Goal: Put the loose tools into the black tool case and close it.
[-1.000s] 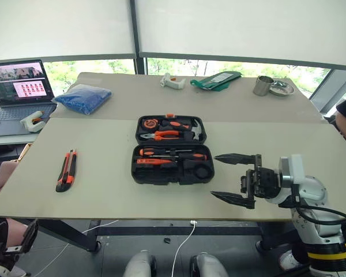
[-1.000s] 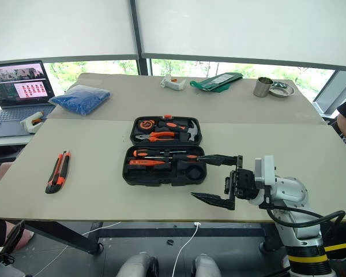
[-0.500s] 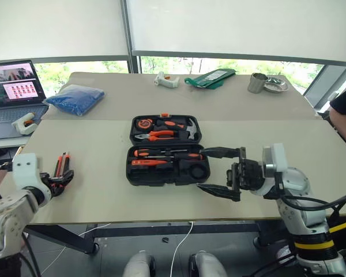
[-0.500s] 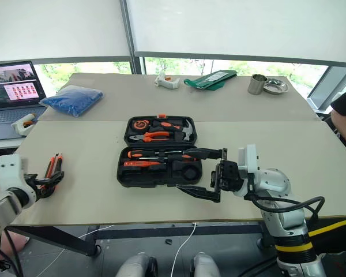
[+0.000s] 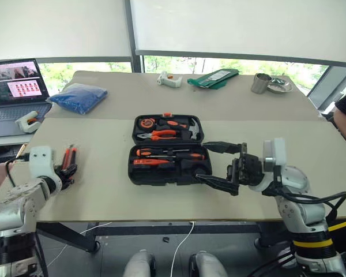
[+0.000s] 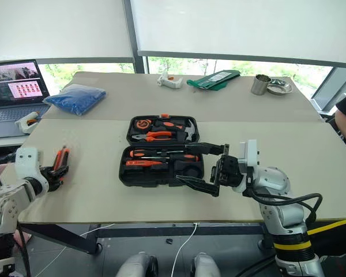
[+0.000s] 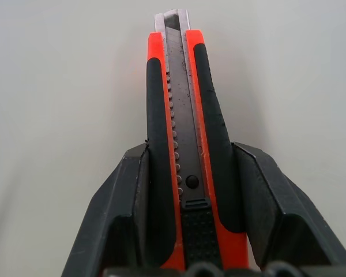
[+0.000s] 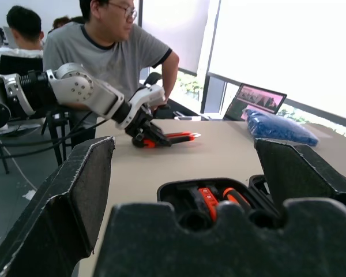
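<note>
While the case lies open:
Left gripper (image 7: 190,231): fingers flank the utility knife (image 7: 181,127) mid-body, closing or closed.
Knife: likely light, rigid; rubbery flanks suit gripping.
Right gripper (image 5: 222,164): wide open, empty.

The utility knife (image 5: 68,158) lies left of the open tool case (image 5: 168,150), apparently on the table (image 5: 104,190).

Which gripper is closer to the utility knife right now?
Left. The left gripper straddles the utility knife; the right gripper hovers across the table by the black tool case.
</note>
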Robot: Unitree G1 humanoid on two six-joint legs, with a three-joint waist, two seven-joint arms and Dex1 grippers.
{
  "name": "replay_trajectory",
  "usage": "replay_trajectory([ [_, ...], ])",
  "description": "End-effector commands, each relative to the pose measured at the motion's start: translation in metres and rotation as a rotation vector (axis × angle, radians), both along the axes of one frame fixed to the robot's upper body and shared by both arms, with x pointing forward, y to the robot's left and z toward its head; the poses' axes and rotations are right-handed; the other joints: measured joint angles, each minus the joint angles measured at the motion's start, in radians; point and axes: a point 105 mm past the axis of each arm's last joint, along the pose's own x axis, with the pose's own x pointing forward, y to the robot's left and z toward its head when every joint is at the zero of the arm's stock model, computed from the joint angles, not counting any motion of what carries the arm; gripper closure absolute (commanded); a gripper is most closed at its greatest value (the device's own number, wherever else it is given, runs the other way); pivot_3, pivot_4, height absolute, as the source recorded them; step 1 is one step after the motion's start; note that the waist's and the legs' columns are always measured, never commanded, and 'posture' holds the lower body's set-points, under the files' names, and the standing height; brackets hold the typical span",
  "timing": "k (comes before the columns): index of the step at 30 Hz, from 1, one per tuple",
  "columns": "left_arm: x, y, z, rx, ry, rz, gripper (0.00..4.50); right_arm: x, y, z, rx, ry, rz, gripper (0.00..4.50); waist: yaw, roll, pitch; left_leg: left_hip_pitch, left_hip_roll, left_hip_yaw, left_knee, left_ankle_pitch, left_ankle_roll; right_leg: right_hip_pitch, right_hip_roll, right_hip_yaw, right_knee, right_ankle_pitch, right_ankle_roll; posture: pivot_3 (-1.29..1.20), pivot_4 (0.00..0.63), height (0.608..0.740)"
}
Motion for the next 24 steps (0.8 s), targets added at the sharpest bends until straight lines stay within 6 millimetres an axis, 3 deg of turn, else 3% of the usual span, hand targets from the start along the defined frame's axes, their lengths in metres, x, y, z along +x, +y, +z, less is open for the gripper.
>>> replay_trajectory([
  [1, -0.016, -0.09, 0.052, 0.114, -0.187, -0.679, 2.8, -0.003, -0.02, 0.008, -0.034, -0.053, -0.056, 0.0, 0.005, 0.0, 0.0, -0.001, -0.001, 0.0, 0.0, 0.0, 0.0, -0.001, -0.001, 0.0, 0.0, -0.001, -0.002, 0.0, 0.15, 0.74],
  [4, -0.034, -0.125, 0.048, 0.219, -0.194, -1.048, 2.8, -0.002, -0.039, 0.002, -0.101, -0.054, -0.132, 0.0, 0.003, 0.002, -0.001, -0.001, -0.003, 0.002, 0.0, -0.001, 0.002, 0.0, -0.006, 0.001, -0.002, -0.001, -0.002, 0.0, 0.15, 0.74],
  [7, -0.029, -0.147, 0.038, 0.363, -0.174, -1.248, 2.8, -0.003, -0.06, -0.01, -0.193, -0.035, -0.222, 0.0, 0.003, 0.002, -0.001, 0.0, -0.004, 0.006, 0.0, -0.002, 0.006, 0.0, -0.005, 0.001, -0.002, -0.002, -0.001, 0.0, 0.15, 0.74],
  [8, -0.02, -0.153, 0.034, 0.402, -0.158, -1.268, 2.8, -0.003, -0.067, -0.014, -0.225, -0.021, -0.253, 0.0, 0.002, 0.002, -0.001, -0.001, -0.004, 0.007, 0.001, 0.003, 0.015, 0.0, -0.003, 0.001, -0.002, -0.002, -0.001, 0.0, 0.15, 0.74],
  [10, -0.001, -0.163, 0.027, 0.471, -0.127, -1.274, 2.8, -0.005, -0.076, -0.022, -0.284, 0.002, -0.292, 0.0, 0.007, 0.002, -0.001, -0.001, -0.003, 0.008, 0.003, 0.003, 0.015, 0.001, 0.0, 0.003, -0.001, 0.0, 0.004, 0.0, 0.15, 0.74],
  [14, 0.025, -0.17, 0.021, 0.582, -0.127, -1.237, 2.8, -0.009, -0.077, -0.017, -0.287, -0.018, -0.321, 0.0, -0.001, 0.002, 0.0, -0.001, -0.002, 0.009, 0.005, 0.004, 0.016, 0.001, 0.003, 0.003, -0.001, -0.001, 0.012, 0.0, 0.15, 0.74],
  [24, 0.019, -0.194, 0.004, 0.563, -0.048, -1.366, 2.8, -0.017, -0.081, -0.019, -0.303, 0.006, -0.352, 0.0, -0.006, 0.002, 0.0, -0.002, -0.002, 0.008, 0.006, 0.003, 0.017, 0.001, 0.002, 0.004, -0.001, 0.0, 0.014, 0.0, 0.15, 0.74],
])
